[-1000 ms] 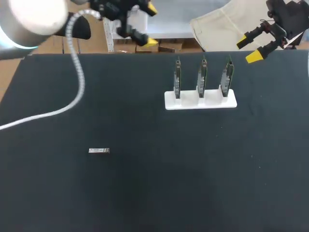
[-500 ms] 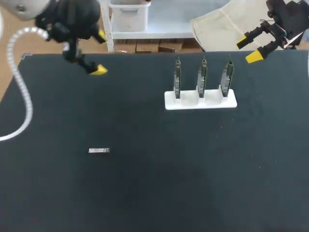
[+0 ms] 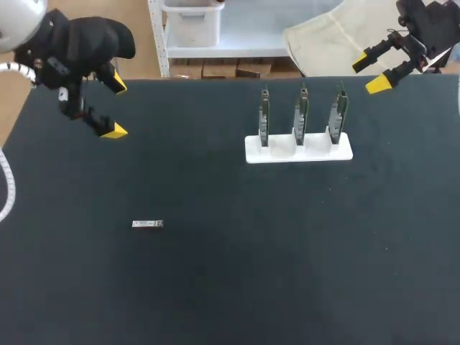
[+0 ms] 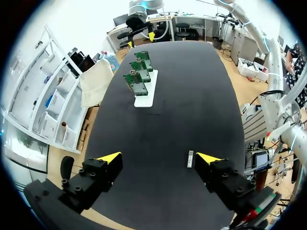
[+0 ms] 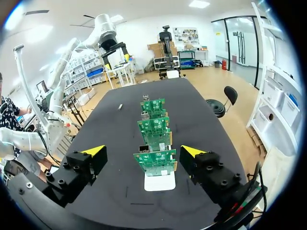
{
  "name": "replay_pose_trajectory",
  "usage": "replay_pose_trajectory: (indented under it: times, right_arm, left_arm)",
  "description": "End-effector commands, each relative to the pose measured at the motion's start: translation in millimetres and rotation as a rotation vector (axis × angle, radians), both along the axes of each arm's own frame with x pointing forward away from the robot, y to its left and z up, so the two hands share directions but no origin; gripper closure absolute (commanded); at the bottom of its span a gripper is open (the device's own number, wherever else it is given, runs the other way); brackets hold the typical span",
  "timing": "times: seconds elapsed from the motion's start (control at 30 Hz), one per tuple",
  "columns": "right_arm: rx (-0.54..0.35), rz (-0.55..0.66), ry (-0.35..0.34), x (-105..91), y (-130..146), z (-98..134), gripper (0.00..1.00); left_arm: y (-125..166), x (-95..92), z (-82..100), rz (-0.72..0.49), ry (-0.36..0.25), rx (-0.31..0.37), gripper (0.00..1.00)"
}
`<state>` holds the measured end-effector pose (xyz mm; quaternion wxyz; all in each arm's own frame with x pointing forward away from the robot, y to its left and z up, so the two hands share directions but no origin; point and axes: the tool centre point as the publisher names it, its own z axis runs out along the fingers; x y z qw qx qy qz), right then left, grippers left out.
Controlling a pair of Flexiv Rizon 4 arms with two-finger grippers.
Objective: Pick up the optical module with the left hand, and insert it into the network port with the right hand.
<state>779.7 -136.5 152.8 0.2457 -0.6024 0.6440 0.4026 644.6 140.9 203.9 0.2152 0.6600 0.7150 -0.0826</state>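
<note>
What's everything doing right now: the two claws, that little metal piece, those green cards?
left gripper: open, empty, apart from the module.
right gripper: open, empty, at the far right corner of the table.
optical module: lying flat on the table, nothing touching it.
circuit boards: three, upright in the white stand.

The left gripper hung at the far left, its two yellow-tipped fingers spread wide apart and holding nothing; the right gripper hung at the far right, its fingers likewise apart and empty
</note>
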Motion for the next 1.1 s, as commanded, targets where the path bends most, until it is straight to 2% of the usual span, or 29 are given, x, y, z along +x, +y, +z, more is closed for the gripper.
replay_pose_trajectory:
  times: [0.03, 0.43, 0.5, 0.6, 0.77, 0.9, 1.0, 1.1]
  right_arm:
    - [-0.001, -0.006, -0.006, -3.5, 0, 0, 0.0]
    - [-0.001, -0.006, -0.006, -3.5, 0, 0, 0.0]
    - [-0.001, -0.006, -0.006, -3.5, 0, 0, 0.0]
    - [-0.001, -0.006, -0.006, -3.5, 0, 0, 0.0]
    - [-0.001, -0.006, -0.006, -3.5, 0, 0, 0.0]
    - [-0.001, -0.006, -0.006, -3.5, 0, 0, 0.0]
    - [-0.001, -0.006, -0.006, -3.5, 0, 0, 0.0]
    - [-0.001, -0.006, -0.006, -3.5, 0, 0, 0.0]
  left_arm:
    - [2, -3.0, -2.9, -0.001, -0.01, -0.008, 0.0]
    - [2, -3.0, -2.9, -0.001, -0.01, -0.008, 0.0]
    - [-19, -1.7, -2.7, -0.094, -0.031, 0.028, 0.0]
    - [-27, -5.9, -8.1, -0.141, -0.037, 0.071, 0.0]
    - [-15, -16.7, -23.6, -0.135, -0.019, 0.161, 0.0]
    - [-4, -34.1, -38.1, -0.12, -0.009, 0.256, 0.0]
    - [4, -50.4, -54.1, -0.111, 0.021, 0.311, 0.0]
    - [6, -62.9, -66.8, -0.116, 0.05, 0.323, 0.0]
